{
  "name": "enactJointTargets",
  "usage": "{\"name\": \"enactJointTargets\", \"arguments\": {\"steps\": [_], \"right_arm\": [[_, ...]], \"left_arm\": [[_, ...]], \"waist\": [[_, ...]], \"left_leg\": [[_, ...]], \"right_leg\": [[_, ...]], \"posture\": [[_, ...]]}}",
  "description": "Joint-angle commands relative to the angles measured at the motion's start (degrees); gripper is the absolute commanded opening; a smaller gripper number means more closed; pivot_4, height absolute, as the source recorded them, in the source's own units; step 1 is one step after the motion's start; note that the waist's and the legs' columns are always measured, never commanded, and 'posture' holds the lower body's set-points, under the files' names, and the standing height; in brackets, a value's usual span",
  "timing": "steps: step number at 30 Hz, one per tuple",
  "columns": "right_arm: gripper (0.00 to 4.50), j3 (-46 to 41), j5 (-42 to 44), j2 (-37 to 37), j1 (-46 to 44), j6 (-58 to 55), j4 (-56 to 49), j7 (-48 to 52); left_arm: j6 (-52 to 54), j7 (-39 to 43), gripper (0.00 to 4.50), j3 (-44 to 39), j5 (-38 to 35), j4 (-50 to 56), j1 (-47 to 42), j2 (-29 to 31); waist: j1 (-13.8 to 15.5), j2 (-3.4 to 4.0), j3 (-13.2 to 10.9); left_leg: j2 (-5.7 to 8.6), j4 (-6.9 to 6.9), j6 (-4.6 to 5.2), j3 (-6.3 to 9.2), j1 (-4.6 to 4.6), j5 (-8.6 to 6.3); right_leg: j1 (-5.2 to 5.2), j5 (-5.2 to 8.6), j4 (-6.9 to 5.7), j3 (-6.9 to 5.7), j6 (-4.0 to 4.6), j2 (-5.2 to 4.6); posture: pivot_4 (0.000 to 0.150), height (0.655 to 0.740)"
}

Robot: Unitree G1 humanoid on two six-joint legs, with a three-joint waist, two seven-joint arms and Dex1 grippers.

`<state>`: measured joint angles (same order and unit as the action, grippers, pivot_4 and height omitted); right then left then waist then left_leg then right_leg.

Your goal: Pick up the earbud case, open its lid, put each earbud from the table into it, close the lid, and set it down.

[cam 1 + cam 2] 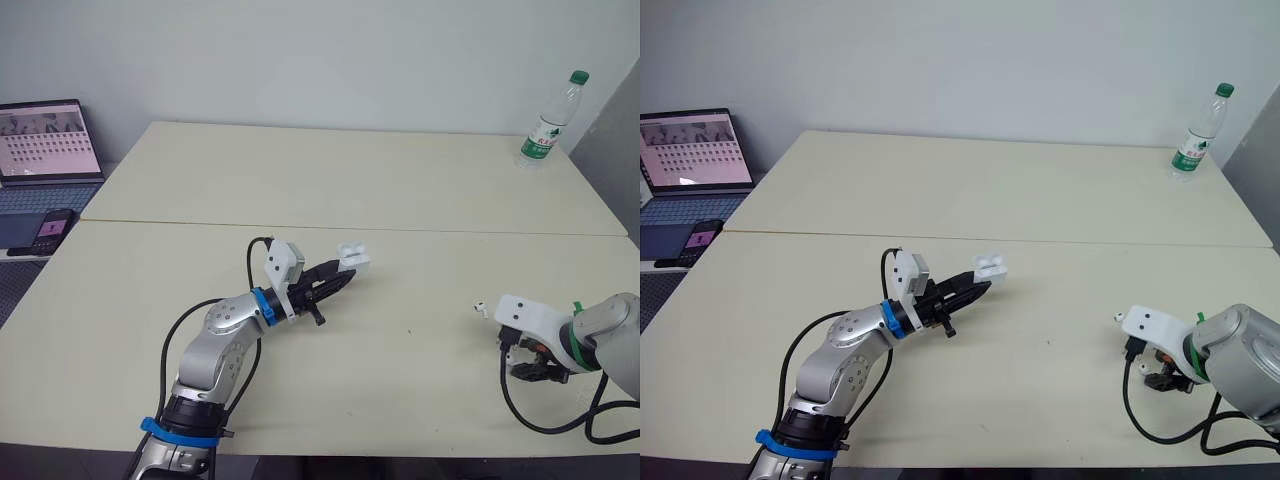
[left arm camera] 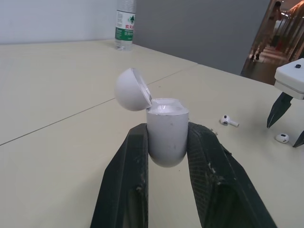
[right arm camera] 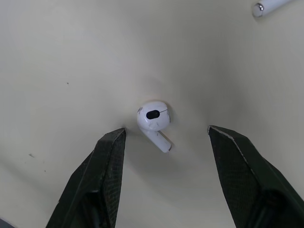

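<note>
So, progress check: earbud case (image 2: 166,135) is picked up and its lid (image 2: 132,90) is flipped open, so steps 1+2 look done imo. Left gripper (image 1: 344,276) has it pinched betw both fingers around the lower body, and it looks lifted a bit off the table (image 1: 420,190) near the middle, w/ the opening facing up-ish. Both buds are lying on the table over on the right side, so the case should be empty. Left to do: load both, shut lid, set it down.

Right gripper (image 3: 166,129) points down at the tabletop w/ fingers spread wide, one either side of the first earbud (image 3: 153,118), not touching it. Second earbud (image 1: 481,309) lies near it, on the side toward the case. Left arm is stretched fwd w/ forearm low. Right arm is tucked in close, wrist tipped down. Grabbing that first bud looks like the step in hand.
</note>
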<state>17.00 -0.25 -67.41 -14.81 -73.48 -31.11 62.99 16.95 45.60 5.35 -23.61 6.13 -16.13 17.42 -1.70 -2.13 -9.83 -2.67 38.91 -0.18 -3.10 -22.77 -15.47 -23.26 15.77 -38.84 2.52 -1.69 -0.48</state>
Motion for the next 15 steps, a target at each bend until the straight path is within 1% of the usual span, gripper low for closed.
{"name": "enactJointTargets", "arguments": {"steps": [1,11,14,15], "right_arm": [[2.84,0.82,3.91,1.28,-0.68,-1.22,-0.44,-0.74],[2.84,0.77,8.55,0.48,-1.97,-1.75,0.00,-3.60],[2.31,0.81,9.44,0.00,-1.81,-1.68,-0.33,-4.29],[1.93,0.91,9.77,-0.35,-1.73,-1.58,-0.48,-4.40]], "left_arm": [[-1.43,0.02,0.79,0.21,0.36,1.10,-0.50,-0.29],[-1.97,0.22,0.79,0.72,0.88,0.50,-0.78,-0.40],[-2.09,0.26,0.79,0.90,1.09,0.33,-0.89,-0.49],[-2.14,0.26,0.79,0.96,1.15,0.28,-0.90,-0.52]], "waist": [[-0.07,-0.02,0.01],[-0.06,-0.02,0.00],[-0.06,-0.02,0.00],[-0.05,-0.02,0.00]], "left_leg": [[-0.01,0.00,0.00,0.00,0.01,0.00],[0.01,-0.01,0.00,0.00,-0.05,0.00],[0.01,-0.01,0.00,-0.01,-0.04,0.00],[0.01,-0.01,0.00,0.00,-0.04,0.00]], "right_leg": [[0.00,0.00,0.00,0.00,0.00,0.02],[-0.04,0.01,0.00,0.01,0.01,0.05],[-0.04,0.01,0.00,0.01,0.01,0.05],[-0.03,0.01,0.00,0.01,0.01,0.05]], "posture": [[0.150,0.7362],[0.150,0.7362],[0.150,0.7362],[0.150,0.7362]]}}
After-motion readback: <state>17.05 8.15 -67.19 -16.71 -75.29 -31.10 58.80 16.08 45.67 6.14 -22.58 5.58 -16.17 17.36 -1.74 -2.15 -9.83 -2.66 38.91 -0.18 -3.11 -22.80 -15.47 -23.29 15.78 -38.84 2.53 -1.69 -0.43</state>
